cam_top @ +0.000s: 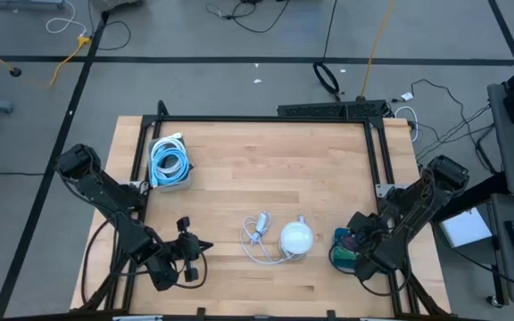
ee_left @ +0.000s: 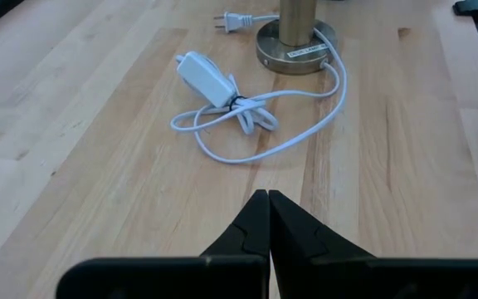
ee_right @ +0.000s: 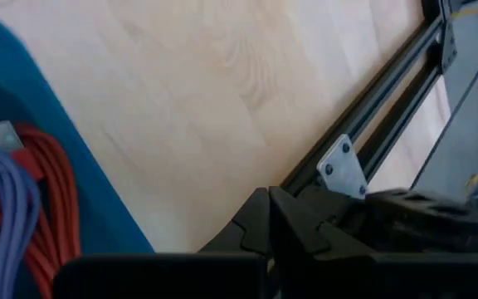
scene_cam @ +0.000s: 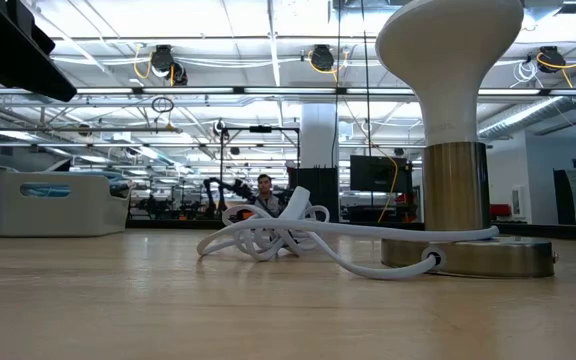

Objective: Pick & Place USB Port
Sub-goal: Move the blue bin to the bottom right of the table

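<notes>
The wooden tabletop [cam_top: 266,169] carries a white tray [cam_top: 169,164] of coiled blue cable near its left edge, a teal bin [cam_top: 344,252] of red and purple cables at the right edge, and a white lamp [cam_top: 296,237] near the front edge, its white power cord [cam_top: 259,234] bundled just beside it. The left gripper [cam_top: 205,247] sits by the front-left corner, fingers pressed together; the right gripper [cam_top: 348,239], fingers likewise together, sits over the bin

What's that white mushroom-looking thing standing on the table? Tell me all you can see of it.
It is a small table lamp standing upright near the table's front middle: a rounded white shade, a brass-looking metal stem and a flat round base. Its white cord leaves the base and lies bundled on the wood beside it, with an inline block and the plug unconnected. Neither gripper touches it.
</notes>
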Tool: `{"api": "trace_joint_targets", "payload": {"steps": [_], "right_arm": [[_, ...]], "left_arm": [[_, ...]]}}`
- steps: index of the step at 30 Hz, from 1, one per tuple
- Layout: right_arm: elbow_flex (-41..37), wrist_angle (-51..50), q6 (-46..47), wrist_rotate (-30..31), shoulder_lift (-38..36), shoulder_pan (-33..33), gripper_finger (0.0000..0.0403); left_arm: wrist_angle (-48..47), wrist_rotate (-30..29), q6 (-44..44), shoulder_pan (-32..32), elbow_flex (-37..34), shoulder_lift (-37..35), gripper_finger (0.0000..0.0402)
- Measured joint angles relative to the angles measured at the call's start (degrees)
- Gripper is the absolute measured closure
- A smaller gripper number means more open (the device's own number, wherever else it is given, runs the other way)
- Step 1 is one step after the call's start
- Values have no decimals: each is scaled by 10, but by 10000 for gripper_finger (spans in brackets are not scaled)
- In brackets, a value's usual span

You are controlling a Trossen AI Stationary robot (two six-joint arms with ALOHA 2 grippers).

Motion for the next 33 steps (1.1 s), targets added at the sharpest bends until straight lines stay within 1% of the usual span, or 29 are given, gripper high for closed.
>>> {"api": "trace_joint_targets", "payload": {"steps": [6, 15, 18, 21, 23, 27, 30, 33], "right_arm": [[0, 11, -52, -11, -3, -5, 403], [0, 70, -91, -15, -5, -10, 403], [-1, 76, -101, -15, -5, -12, 403], [-11, 86, -110, -16, -5, -12, 403], [-22, 110, -115, -17, -5, -12, 403], [-60, 175, -135, -52, -5, -19, 403], [-85, 198, -144, -67, -8, -26, 403], [-89, 213, -140, -83, -7, -29, 403]], "left_arm": [[1, 0, 0, 0, 0, 0, 401], [1, 0, 3, -1, 0, 0, 401], [1, 0, 3, -1, 0, 0, 401], [1, 0, 2, -1, 0, 0, 401], [2, 0, 2, -1, 0, 0, 401], [2, 0, 2, -1, 0, 0, 401], [2, 0, 2, -1, 0, 0, 401], [1, 0, 2, -1, 0, 0, 401]]}}
